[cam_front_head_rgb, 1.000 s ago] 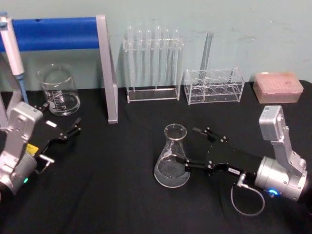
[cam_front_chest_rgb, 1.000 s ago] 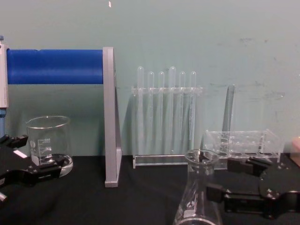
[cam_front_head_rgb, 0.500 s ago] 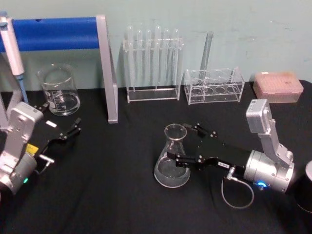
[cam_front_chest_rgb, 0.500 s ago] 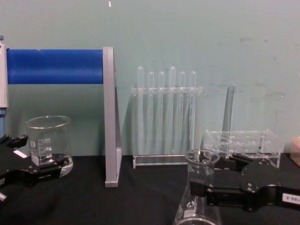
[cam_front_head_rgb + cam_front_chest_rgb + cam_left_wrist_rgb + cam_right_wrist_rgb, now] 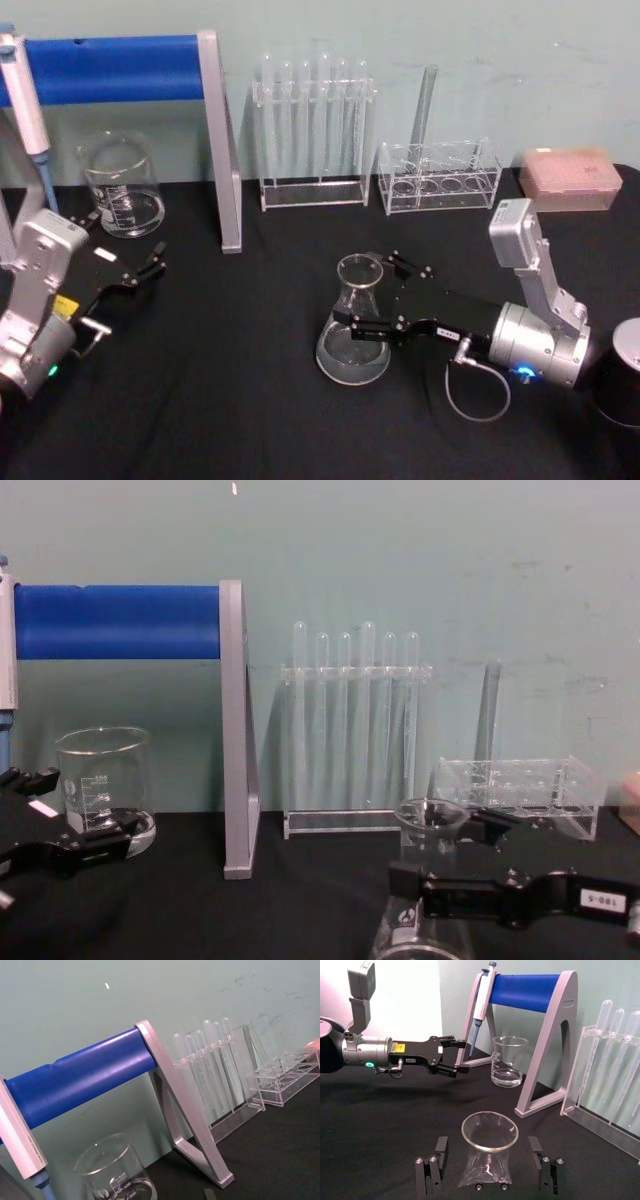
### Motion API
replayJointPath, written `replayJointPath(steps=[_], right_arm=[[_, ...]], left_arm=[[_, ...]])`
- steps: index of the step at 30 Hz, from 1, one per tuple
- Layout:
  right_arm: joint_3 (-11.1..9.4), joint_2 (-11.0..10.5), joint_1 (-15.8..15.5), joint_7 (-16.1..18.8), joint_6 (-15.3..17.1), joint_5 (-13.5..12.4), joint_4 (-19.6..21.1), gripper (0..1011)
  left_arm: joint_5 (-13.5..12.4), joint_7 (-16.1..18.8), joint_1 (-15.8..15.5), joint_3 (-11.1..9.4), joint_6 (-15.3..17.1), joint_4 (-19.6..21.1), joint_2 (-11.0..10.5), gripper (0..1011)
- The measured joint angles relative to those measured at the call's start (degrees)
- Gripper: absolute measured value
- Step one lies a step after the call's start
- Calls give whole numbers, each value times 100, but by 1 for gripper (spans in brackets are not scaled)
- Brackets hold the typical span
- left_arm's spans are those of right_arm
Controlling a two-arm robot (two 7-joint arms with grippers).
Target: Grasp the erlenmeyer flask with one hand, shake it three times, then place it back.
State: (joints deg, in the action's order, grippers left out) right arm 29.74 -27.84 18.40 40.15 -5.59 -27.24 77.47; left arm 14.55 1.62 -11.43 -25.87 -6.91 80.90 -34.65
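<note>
The erlenmeyer flask [image 5: 351,350] stands upright on the black table, just right of centre. My right gripper [image 5: 362,291] reaches in from the right and is open, with one finger on each side of the flask's neck. In the right wrist view the flask [image 5: 488,1159] sits between the two spread fingers of the gripper [image 5: 489,1166], with a gap on both sides. From the chest, the flask's rim [image 5: 430,814] shows above the black fingers of the right gripper [image 5: 442,854]. My left gripper [image 5: 140,267] rests open at the table's left.
A glass beaker [image 5: 120,186] stands at the back left beside a blue roller stand [image 5: 221,140] holding a pipette [image 5: 24,100]. Two test tube racks [image 5: 315,130] [image 5: 440,176] and a pink tip box [image 5: 570,178] line the back. A dark round object [image 5: 622,385] sits at the right edge.
My right gripper has slid left towards the flask, so that its open fingers now lie on either side of the neck. The flask and the left arm have not moved.
</note>
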Motion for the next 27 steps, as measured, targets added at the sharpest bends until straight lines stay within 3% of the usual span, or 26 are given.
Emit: replayJointPath(steps=[27], right_arm=[[65,4,83,45,29,-7,-77,1000]], left_arm=[[0,0,0,0,0,0,0,1001]])
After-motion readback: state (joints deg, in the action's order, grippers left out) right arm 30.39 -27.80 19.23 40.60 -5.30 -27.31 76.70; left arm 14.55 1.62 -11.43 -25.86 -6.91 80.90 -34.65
